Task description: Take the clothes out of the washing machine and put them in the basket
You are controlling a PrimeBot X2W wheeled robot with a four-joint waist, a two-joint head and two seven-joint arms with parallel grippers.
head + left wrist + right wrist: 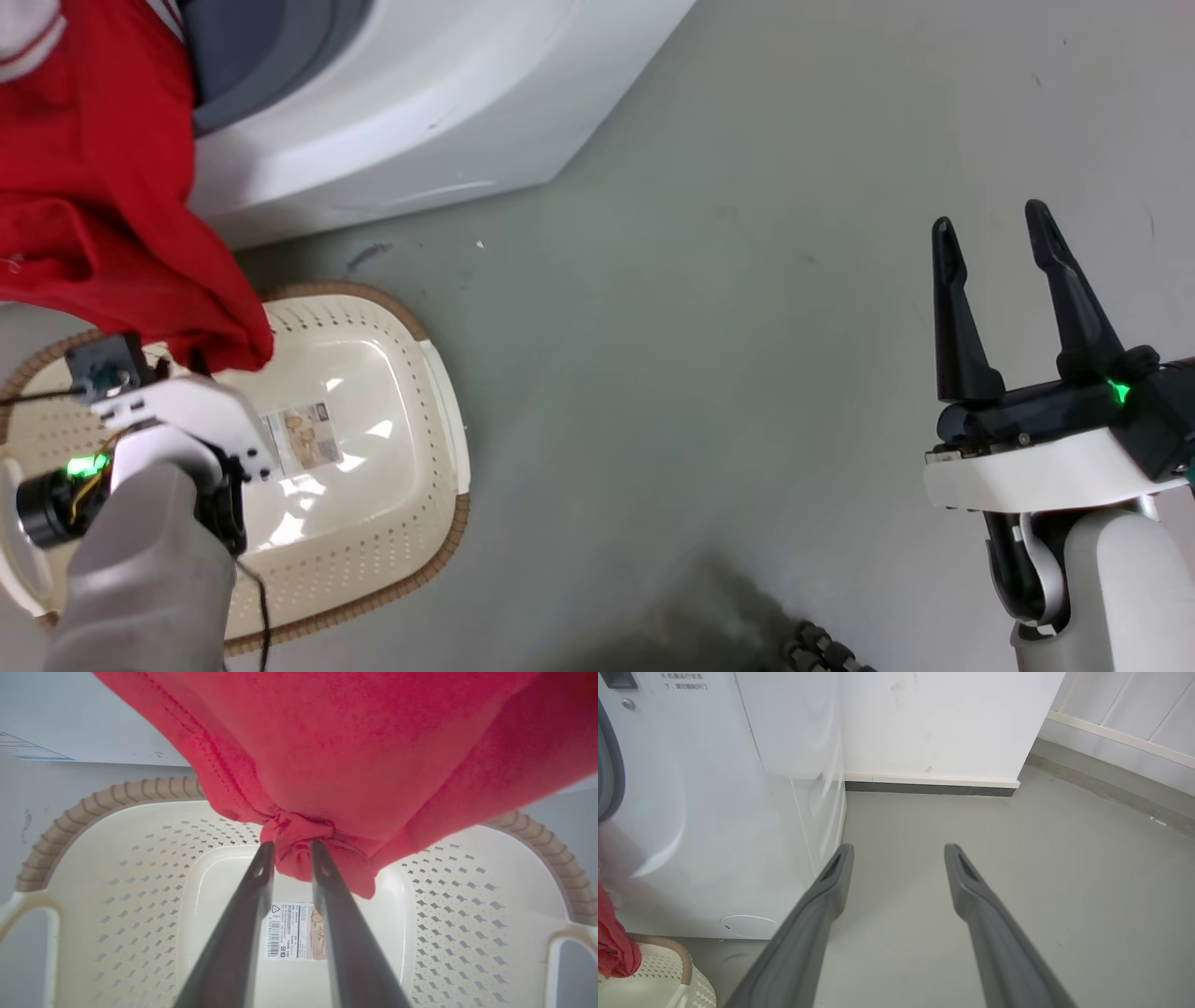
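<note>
**Red garment being let go over the basket, not yet dropped**

The left gripper [288, 851] is letting go of a bunched fold of the red garment [355, 756], just above the basket [117, 858]. The right gripper [990, 217] idles with its fingers apart. Most of the cloth seems to trail up toward the washing machine [420, 112], so it should be drawn fully over the basket and lowered.
</note>
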